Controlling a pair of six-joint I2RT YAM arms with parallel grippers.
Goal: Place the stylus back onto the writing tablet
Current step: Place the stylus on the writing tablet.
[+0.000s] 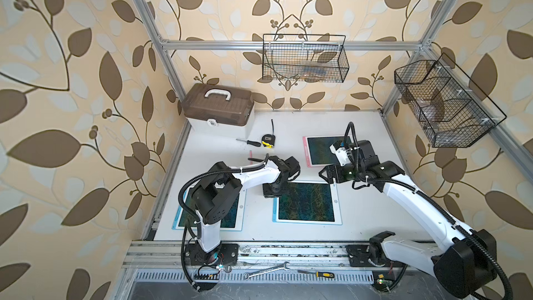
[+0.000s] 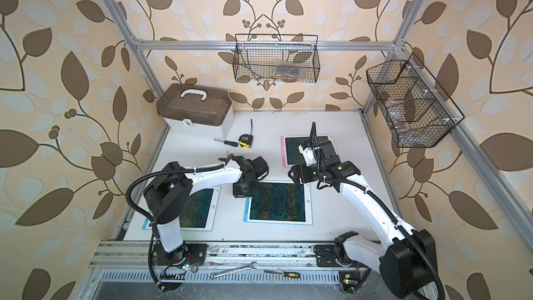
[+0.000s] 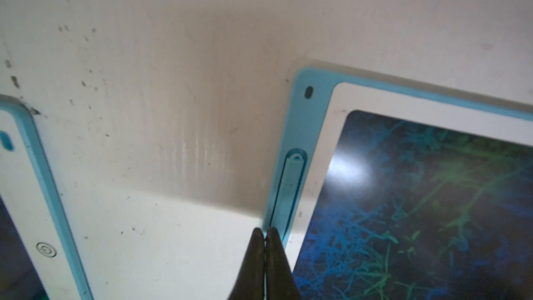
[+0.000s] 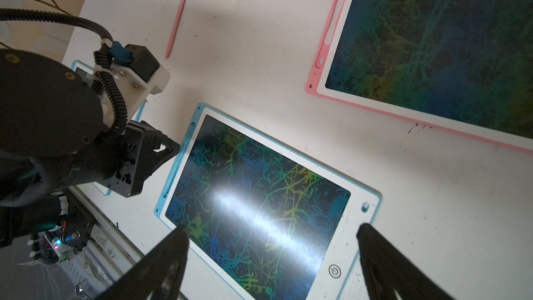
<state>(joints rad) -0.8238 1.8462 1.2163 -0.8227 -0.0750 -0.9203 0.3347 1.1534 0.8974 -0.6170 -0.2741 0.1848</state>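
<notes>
In a top view the left gripper point(image 1: 270, 192) sits at the edge of the middle tablet point(image 1: 338, 203). From the left wrist, its tapered black tips are pressed together on the slim blue plastic stylus point(image 3: 290, 186), which lies in the rim slot; seating looks nearly done, so next comes letting go of it. From the right wrist, the right gripper point(image 4: 272, 227) hangs apart over the glossy screen.

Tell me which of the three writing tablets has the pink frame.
The far tablet, nearest the back wall. The middle tablet and the near-left tablet have blue frames.
</notes>
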